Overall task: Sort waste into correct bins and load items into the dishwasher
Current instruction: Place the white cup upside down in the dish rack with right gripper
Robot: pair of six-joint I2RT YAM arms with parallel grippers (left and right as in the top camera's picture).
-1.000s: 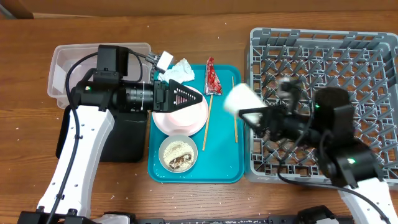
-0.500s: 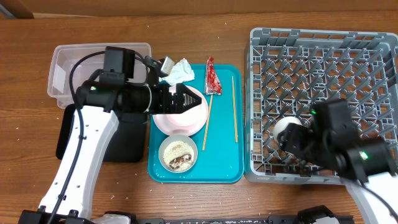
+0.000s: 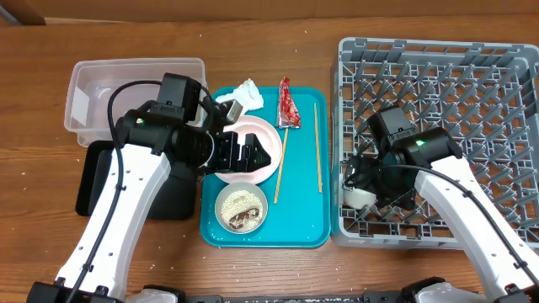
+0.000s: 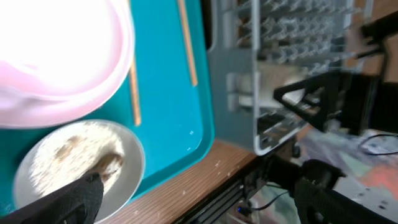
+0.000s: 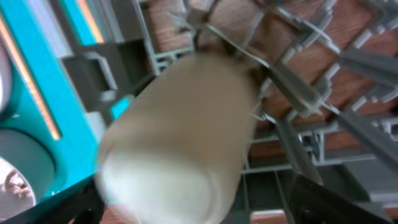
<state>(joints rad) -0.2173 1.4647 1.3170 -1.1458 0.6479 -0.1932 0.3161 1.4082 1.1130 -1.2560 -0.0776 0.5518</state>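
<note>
Cup (image 3: 360, 196) now lies in the rack (image 3: 505, 84), right claw (image 3: 375, 183) parted

Wooden table (image 3: 253, 50) fills the overhead view, warm reddish-brown, its grain running left to right in long boards with thin seams between them. The light is even and soft from above, and shadows on the wood are short and faint. There's a scatter of pale flecks (image 3: 23, 174) out on the left side (crumbs or dust, too small to tell). In the top-left corner, a dark wedge (image 3: 17, 10) sits beyond the far edge. A black bar (image 3: 253, 297) runs along the near side. From the left wrist, the tabletop's lip (image 4: 205, 177) shows, with dim, smeared clutter (image 4: 373, 180) below it.
</note>
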